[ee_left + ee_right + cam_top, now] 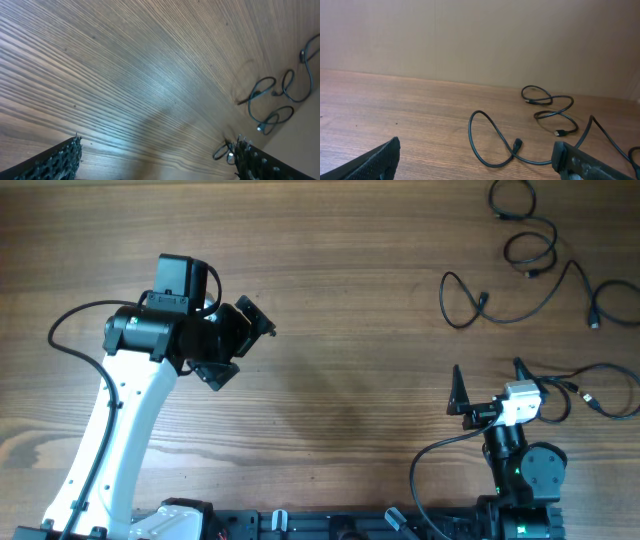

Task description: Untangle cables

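The left gripper (238, 347) and right gripper (488, 372) both stand with jaws spread and empty, evidently between grasps, while the cables (484, 302) lie in loose, seemingly separate loops at the table's (350, 260) far right, within the right arm's reach.

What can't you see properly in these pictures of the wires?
- Overhead: the right-edge cable runs off the frame, so its far end is cut off.
- Overhead: the plugs are too small to identify.
- Right wrist: the long cable is hidden behind a finger of the right gripper.
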`<action>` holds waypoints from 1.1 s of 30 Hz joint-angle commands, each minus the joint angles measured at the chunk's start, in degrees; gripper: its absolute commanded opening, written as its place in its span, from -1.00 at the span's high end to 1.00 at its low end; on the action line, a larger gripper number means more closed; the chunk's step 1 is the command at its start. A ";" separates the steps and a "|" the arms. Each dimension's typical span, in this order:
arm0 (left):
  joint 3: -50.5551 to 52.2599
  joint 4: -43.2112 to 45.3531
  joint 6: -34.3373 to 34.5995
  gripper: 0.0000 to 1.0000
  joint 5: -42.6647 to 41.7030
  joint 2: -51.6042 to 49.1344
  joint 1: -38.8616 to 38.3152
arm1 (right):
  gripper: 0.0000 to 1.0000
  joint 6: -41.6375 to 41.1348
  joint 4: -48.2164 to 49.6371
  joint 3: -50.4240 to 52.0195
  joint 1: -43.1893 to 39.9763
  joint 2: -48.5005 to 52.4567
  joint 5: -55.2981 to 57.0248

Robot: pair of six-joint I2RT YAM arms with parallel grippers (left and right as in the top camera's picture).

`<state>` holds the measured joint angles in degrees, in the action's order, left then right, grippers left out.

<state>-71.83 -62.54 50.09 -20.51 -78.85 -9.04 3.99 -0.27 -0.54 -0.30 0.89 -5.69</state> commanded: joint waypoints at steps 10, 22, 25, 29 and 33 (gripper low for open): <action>-0.39 -2.38 -22.75 -1.00 8.20 0.09 -0.22 | -0.99 0.50 0.31 0.17 0.28 -0.61 0.83; -0.24 2.99 -36.46 -1.00 8.20 0.11 -0.22 | -0.99 0.50 0.31 0.17 0.28 -0.61 0.83; 2.89 4.98 -37.99 -1.00 8.20 0.55 -0.22 | -1.00 0.48 0.31 0.17 0.28 -0.61 0.83; 11.82 15.47 -38.12 -1.00 8.17 3.65 -0.22 | -1.00 0.48 0.31 0.17 0.28 -0.61 0.83; 15.76 15.93 -38.14 -1.00 9.11 8.46 -0.11 | -0.99 0.46 0.31 0.17 0.28 -0.61 0.83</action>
<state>-57.41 -46.61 13.10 -13.06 -74.24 -9.04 3.99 -0.16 -0.49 -0.30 0.89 -5.69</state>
